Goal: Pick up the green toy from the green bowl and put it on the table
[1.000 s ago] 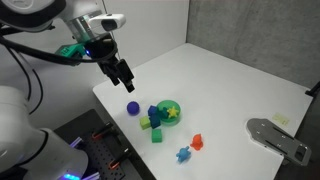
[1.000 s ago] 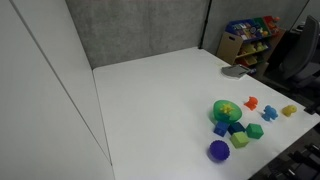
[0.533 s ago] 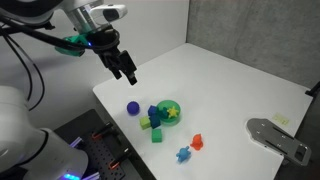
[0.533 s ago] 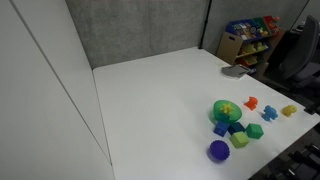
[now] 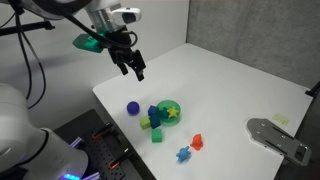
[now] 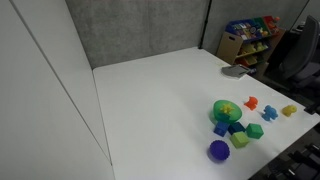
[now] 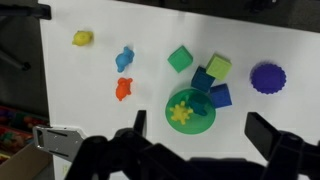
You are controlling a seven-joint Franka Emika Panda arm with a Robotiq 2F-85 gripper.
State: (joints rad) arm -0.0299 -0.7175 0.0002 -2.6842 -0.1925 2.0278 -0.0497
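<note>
jaws spread wide, nothing in them, up in the air on the arm (image 5: 100,22) roughly over the bowl, well above the toys

in wrist view only two dark fingers (image 7: 278,140) at the bottom of the pic, far apart, w/ the bowl (image 7: 208,121) above the gap between them

green toy (image 7: 199,98) inside the bowl, dark against the brighter plastic, on the side nearest the blue blocks (image 7: 205,79), just beside a yellow star (image 7: 181,114) also in there. too small to make out in either exterior view

in an exterior view, bowl (image 6: 216,110) close to one edge of the surface, rest of the toys bunched round it

two blue blocks at the bowl's rim, touching or nearly so, can't tell which. lime cube (image 7: 218,67) against the blocks, green cube (image 7: 180,59) just beside them. purple ball (image 7: 267,77) a bit off, on its own

on the bowl's other side, apart from it: orange piece (image 7: 124,89), blue piece (image 7: 125,58), then yellow piece (image 7: 82,38) furthest out

grey metal plate (image 7: 58,140) at the surface's edge, well apart from bowl & toys
</note>
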